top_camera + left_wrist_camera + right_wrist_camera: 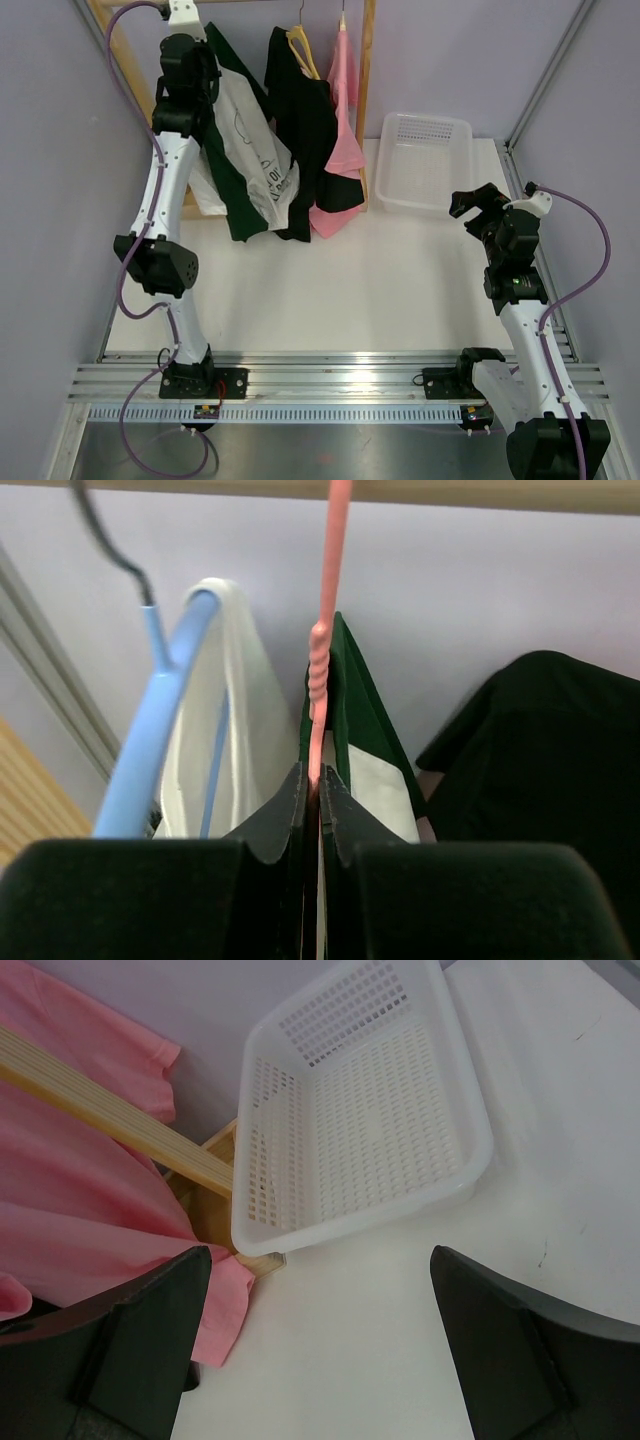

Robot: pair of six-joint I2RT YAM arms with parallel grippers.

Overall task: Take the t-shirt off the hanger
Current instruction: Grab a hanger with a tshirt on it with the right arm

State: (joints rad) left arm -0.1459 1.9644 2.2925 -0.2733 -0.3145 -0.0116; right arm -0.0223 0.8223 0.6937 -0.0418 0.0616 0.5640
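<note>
T-shirt: the green and white t-shirt [372, 742] hangs at the left end of the wooden rack [366, 90], at the far side of the tabletop [350, 290]. It is draped over its hanger and well off the surface.
Its hanger: a pink hanger [320, 670] whose thin neck runs straight up towards the rail, with the shirt's shoulders falling away on either side below it.
Left gripper: the left gripper [316, 780] is raised to the rail and pinched tight on the pink hanger's neck, just under the ribbed section. The jaws meet on it with no gap showing.
Step in hand: as I read it, the hanger has just been secured and the shirt has not yet come off it.
Next move: probably opening the left gripper and letting go of the hanger. The other arm could then pull the fabric down off the shoulders.
What it calls for: a careful release first, because the neighbouring clothes press in close and the jaws could drag on them.
Neighbours: a blue hanger [160, 720] carrying a white garment [250, 740] sits just beside on one side, and a black garment [540, 770] on the other. A pink shirt [345, 140] hangs further along the rack.
Right gripper: the right gripper [478, 203] has its jaws spread wide and holds nothing. It hovers well above the tabletop, well apart from the clothes.
Basket: a white perforated basket [262, 1160] stands beside the rack and near the right gripper, with nothing in it.
</note>
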